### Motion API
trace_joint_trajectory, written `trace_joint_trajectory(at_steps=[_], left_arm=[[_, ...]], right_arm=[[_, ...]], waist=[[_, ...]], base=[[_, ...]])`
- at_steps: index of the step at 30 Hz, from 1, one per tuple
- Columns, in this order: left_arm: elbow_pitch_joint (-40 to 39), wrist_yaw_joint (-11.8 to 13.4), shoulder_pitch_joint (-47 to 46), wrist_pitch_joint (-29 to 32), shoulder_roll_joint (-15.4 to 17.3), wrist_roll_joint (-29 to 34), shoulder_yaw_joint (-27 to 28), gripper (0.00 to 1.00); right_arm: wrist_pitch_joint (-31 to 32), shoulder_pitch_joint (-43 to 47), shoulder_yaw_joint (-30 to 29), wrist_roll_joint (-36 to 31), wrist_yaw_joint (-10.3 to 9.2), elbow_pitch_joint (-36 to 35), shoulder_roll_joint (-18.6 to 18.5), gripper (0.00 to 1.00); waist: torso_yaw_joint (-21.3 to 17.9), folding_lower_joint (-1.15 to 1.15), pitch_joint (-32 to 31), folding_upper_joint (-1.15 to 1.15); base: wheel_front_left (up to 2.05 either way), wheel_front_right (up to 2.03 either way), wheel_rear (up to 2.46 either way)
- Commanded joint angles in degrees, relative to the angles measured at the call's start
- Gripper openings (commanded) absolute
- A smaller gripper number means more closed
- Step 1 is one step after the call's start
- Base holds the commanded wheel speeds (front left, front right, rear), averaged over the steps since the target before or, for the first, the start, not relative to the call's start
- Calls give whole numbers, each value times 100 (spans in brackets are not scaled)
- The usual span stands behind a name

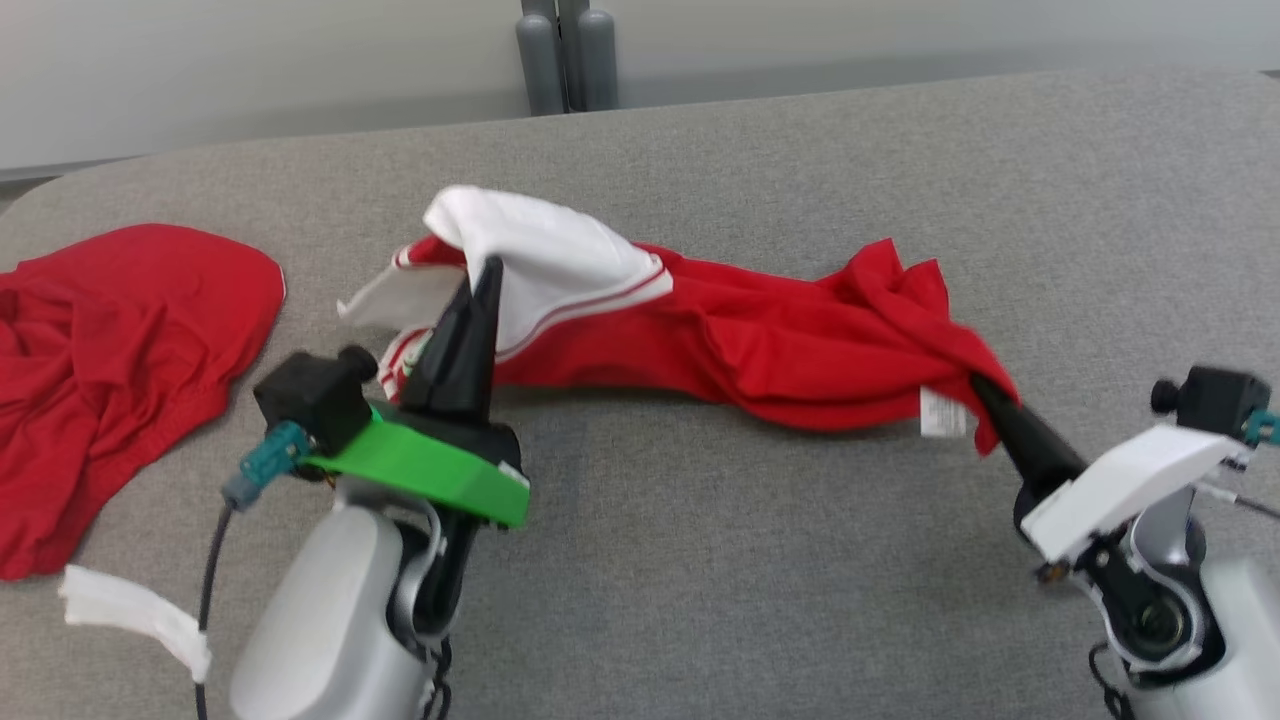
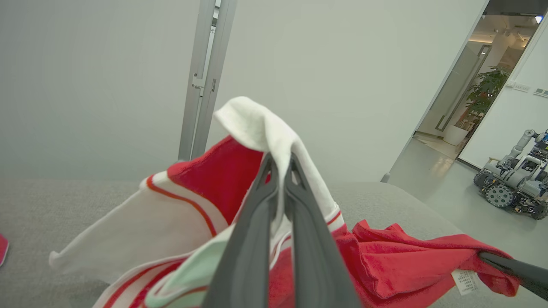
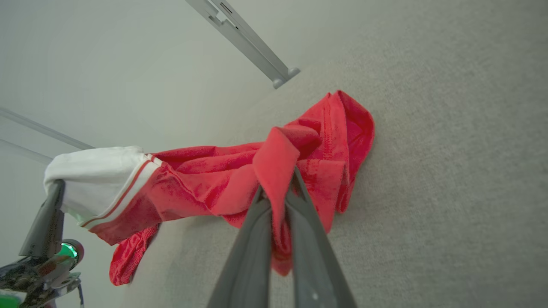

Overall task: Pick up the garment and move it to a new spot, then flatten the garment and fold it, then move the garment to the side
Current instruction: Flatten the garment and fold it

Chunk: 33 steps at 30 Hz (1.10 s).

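Note:
The garment (image 1: 760, 340) is red with a white, red-striped end, and it hangs stretched between my two grippers just above the grey table (image 1: 700, 580). My left gripper (image 1: 488, 275) is shut on its white end (image 2: 274, 141). My right gripper (image 1: 985, 390) is shut on its red end, beside a white label (image 1: 942, 412). In the right wrist view the red cloth (image 3: 278, 167) is pinched between the right gripper's (image 3: 278, 188) fingers, and the left gripper (image 3: 55, 192) shows at the far left. The garment's middle sags toward the table.
A second red garment (image 1: 110, 350) lies crumpled at the table's left edge, with a white tag on my left arm's cable near the front left. Grey posts (image 1: 565, 55) stand behind the table. Another wheeled robot (image 2: 513, 175) stands on the floor near a doorway.

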Motion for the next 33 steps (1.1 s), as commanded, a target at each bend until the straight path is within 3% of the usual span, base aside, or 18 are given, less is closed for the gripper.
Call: trace_joint_trajectory(at_steps=[1,3,4,5,15,16,17,18,28,33], left_arm=[[-54,-23,321,-24,-4,81,-50,44],[-195,-24,623,-26,-3,105,-89,47],[-259,-25,760,-27,1,140,-84,60],[-330,-25,946,-27,3,164,-54,100],[-667,-26,2384,-23,-20,394,209,100],[-672,-26,2544,-23,-20,446,227,100],[-687,-26,2678,-24,-34,474,265,100],[-711,-26,2855,-23,-61,496,305,100],[-1048,-25,4147,-23,-401,932,1263,100],[-1494,48,4301,-23,-423,1210,1529,100]], right_arm=[[-69,225,125,33,4,107,-59,0],[-186,489,236,114,4,292,-141,0],[-240,578,283,135,4,367,-175,0],[-298,673,362,149,4,447,-212,0],[-863,1096,1335,-215,3,761,-811,0],[-956,1148,1399,-317,3,845,-877,33],[-1010,1193,1470,-384,3,904,-918,55],[-1093,1259,1534,-522,3,1022,-982,99],[-2323,1688,1124,-1440,2,1635,-997,100],[-3075,1915,466,-2174,2,1798,-849,100]], waist=[[39,0,100,0],[38,0,98,0],[37,0,89,0],[31,0,62,0],[83,0,-495,0],[96,0,-591,0],[100,0,-658,0],[104,0,-755,0],[199,0,-1248,0],[242,0,-1342,0]], base=[[0,0,0],[0,0,0],[0,0,0],[0,0,0],[0,0,0],[0,0,0],[0,0,0],[0,0,0],[0,0,0],[0,0,0]])
